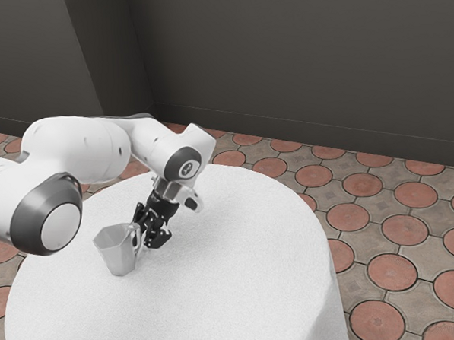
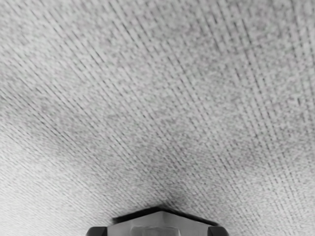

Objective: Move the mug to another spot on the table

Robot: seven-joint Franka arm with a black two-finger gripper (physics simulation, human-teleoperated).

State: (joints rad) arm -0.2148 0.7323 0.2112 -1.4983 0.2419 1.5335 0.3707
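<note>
- The mug (image 1: 115, 250) is picked out just off the gripper's side, towards the exterior view's left. Its mouth is up and its body is tipped a little. Whether its base is clear of the cloth cannot be told.
- The handle (image 1: 134, 237) is turned straight at the gripper (image 1: 148, 233), and the jaws are clamped on it from both sides. In the wrist view the grey mug (image 2: 160, 223) is not seen.
- Past the gripper, away from the mug, a wide bare stretch of table (image 1: 248, 283) is offered, and a carry that way is judged easiest.
</note>
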